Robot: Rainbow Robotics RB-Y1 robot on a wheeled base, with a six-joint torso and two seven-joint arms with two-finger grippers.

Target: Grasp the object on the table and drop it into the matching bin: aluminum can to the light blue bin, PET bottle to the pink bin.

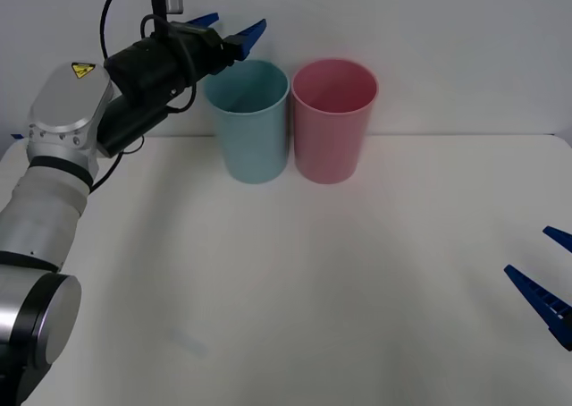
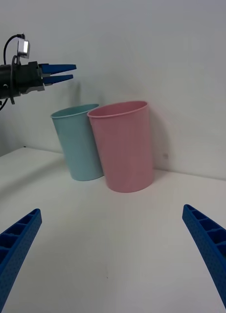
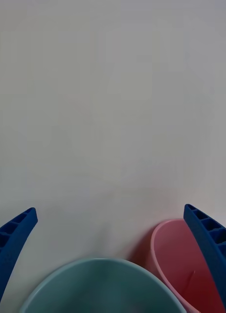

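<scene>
The light blue bin (image 1: pixel 250 138) and the pink bin (image 1: pixel 331 138) stand side by side, touching, at the back of the white table (image 1: pixel 295 290). My left gripper (image 1: pixel 234 26) hangs open just above the light blue bin's rim on its left side, with nothing between its fingers. From its wrist view, the light blue bin's mouth (image 3: pixel 101 288) lies below the fingers and the pink bin (image 3: pixel 174 264) beside it. My right gripper (image 1: pixel 529 252) waits open low at the table's front right, facing both bins (image 2: pixel 79 146) (image 2: pixel 125 146). The object, aluminum can or PET bottle, is out of view.
A plain white wall (image 1: pixel 429 48) rises right behind the bins. The left arm's black wrist and cable (image 1: pixel 152 62) reach over the table's back left corner. The tabletop in front of the bins is bare white.
</scene>
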